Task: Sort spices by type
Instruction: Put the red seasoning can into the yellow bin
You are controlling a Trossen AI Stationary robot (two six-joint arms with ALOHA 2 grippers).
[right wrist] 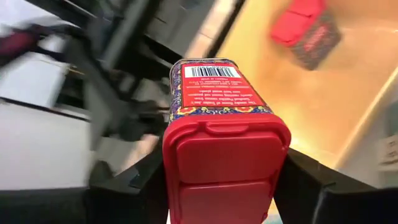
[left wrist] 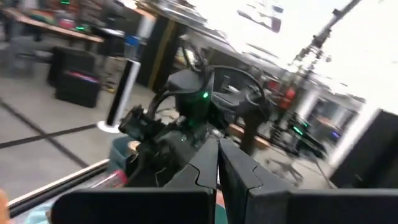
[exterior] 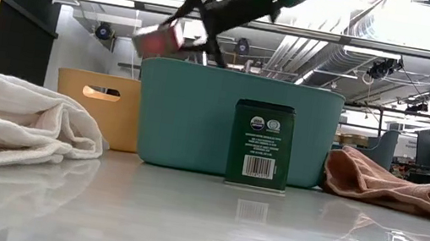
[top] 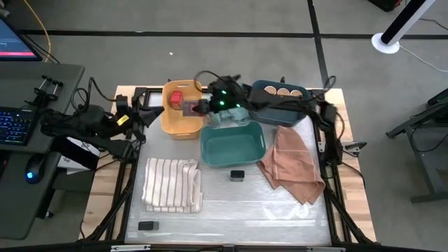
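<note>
My right gripper [top: 190, 107] reaches in from the table's right and hangs over the yellow bin [top: 170, 122], shut on a red-topped square spice jar [right wrist: 217, 112]. A second red-topped jar [top: 176, 96] lies inside that bin. Round tan-lidded jars [top: 283, 91] stand in the dark blue bin [top: 260, 110] at the far side. One dark green tin [exterior: 260, 144] stands upright on the table in front of the teal bin [exterior: 198, 118]. Another tin [top: 147, 225] lies flat near the front left. My left gripper [left wrist: 217, 168] is shut and empty at the table's left, pointing level. My right gripper pinches the jar's red-capped end [right wrist: 186, 155] between its two fingers, one on each opposite side. The fingers come from the table's right, slanting down, and lie along the jar. The jar's barcoded bottom [right wrist: 208, 71] points away from the wrist. It hangs tilted, clear above the yellow bin.
A striped white cloth [top: 171, 183] lies folded at the front left. A tan-pink cloth [top: 290, 162] lies to the right of the teal bin. A desk with a keyboard [top: 17, 126] stands beyond the table's left edge.
</note>
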